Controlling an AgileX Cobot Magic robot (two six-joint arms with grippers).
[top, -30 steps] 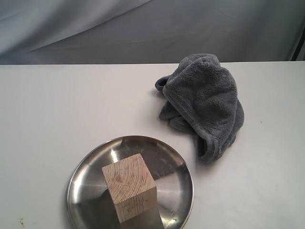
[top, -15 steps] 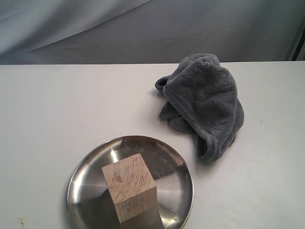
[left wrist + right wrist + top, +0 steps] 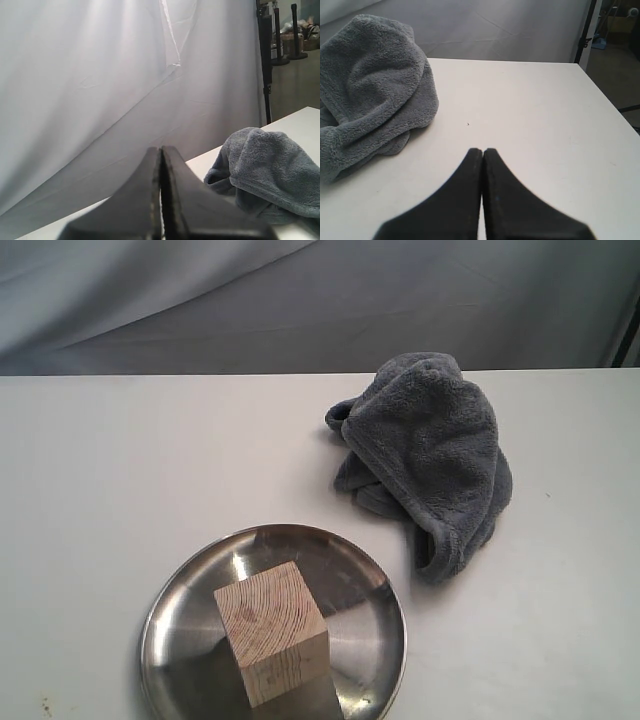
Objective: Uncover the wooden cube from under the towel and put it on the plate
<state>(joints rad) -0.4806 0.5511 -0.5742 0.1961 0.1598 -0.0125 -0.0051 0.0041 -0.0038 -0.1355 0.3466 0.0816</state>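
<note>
Item: wooden cube [image 3: 272, 645] — stands on the plate [image 3: 185, 625], at the table [image 3: 100, 470] front; towel [image 3: 430, 455] heaped well apart. Left hand [image 3: 161, 150], right hand [image 3: 482, 151] — closed tight, holding nothing. Nothing has shifted this last second; task judged complete.

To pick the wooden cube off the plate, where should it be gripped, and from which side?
From above, pinching two opposite upright faces of the wooden cube. It stands flat on the plate, its visible sides clear, turned corner-on to the exterior view.
</note>
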